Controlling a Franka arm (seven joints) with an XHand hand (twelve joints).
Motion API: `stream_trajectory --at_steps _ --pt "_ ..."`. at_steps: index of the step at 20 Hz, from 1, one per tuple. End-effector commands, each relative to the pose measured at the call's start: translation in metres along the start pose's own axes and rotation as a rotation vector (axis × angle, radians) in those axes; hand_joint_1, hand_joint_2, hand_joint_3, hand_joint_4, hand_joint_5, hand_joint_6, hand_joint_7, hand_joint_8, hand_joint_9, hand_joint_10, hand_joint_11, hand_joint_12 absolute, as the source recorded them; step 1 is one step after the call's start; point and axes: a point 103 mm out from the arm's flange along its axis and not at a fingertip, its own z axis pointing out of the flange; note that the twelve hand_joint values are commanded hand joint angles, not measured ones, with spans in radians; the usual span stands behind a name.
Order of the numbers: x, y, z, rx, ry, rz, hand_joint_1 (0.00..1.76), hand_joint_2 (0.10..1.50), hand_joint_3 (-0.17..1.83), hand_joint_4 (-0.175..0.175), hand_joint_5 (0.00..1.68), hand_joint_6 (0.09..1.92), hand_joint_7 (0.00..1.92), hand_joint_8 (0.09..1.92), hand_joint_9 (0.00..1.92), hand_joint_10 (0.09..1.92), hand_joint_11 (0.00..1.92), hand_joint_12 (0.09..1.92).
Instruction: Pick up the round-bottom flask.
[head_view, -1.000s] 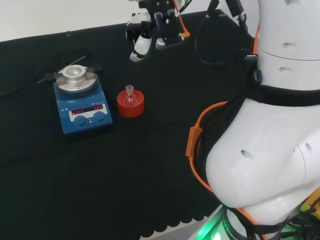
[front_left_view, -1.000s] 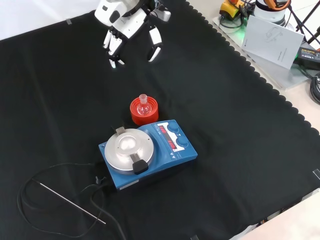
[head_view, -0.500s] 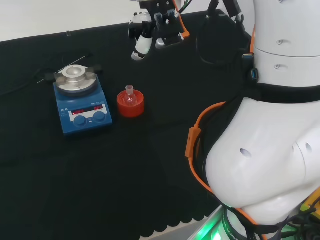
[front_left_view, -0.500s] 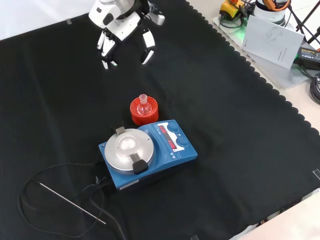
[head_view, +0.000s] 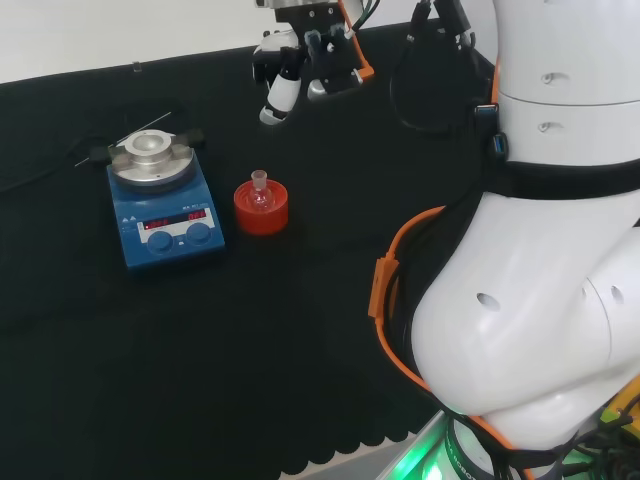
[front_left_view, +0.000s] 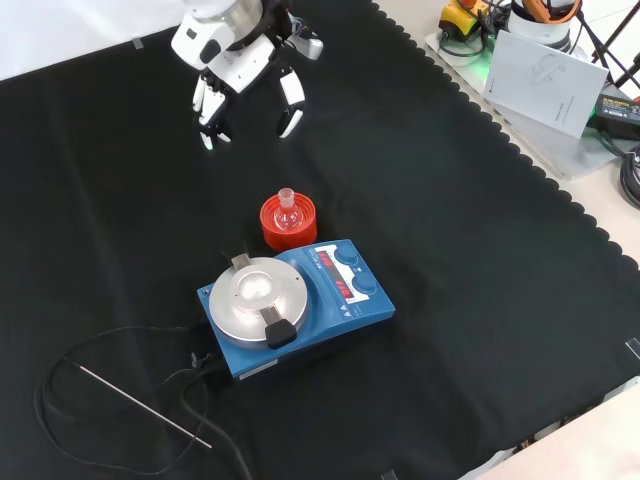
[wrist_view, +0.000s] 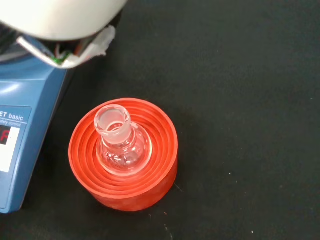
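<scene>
The round-bottom flask is sitting upright in a red ribbed stand on the black-clothed desk, and that looks deliberate: with its curved base it would roll if it were lying on the cloth alone, so the ring is cradling the bulb and leaving the short neck pointing straight up, free to be taken from above. The stand is resting just beside the blue stirrer plate, nearly touching its control side in the front view, so I would guess the approach has to come from above or from the open side away from the plate. A thin metal probe on a black cable is lying on the cloth on the far side of the plate from the flask, out of the way.

The hand is hanging in the air well apart from the flask, higher up in the front view, carrying nothing. Its fingers are pointing downward, spread and only slightly bent, with a clear gap between them and the thumb. From the wrist view, the flask's mouth is facing the camera, so the palm seems to be aiming at it already.
</scene>
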Motion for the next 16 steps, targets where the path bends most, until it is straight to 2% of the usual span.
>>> stream_trajectory --at_steps 1,6,11,16 --pt "0.007 0.009 0.009 0.03 -0.009 -0.029 0.97 0.36 0.95 -0.168 0.22 0.9 0.58 0.99 0.69 0.91 0.53 1.37" --pt "0.012 0.015 0.017 0.046 -0.021 -0.051 0.96 0.36 0.95 -0.163 0.24 0.9 0.57 0.99 0.68 0.93 0.52 1.39" --pt "0.011 0.017 0.021 0.059 -0.003 -0.049 0.95 0.36 0.95 -0.162 0.24 0.9 0.57 0.98 0.68 0.93 0.52 1.4" --pt "0.006 0.021 0.024 0.026 0.016 -0.048 0.95 0.37 0.95 -0.163 0.24 0.9 0.57 0.98 0.68 0.93 0.52 1.4"
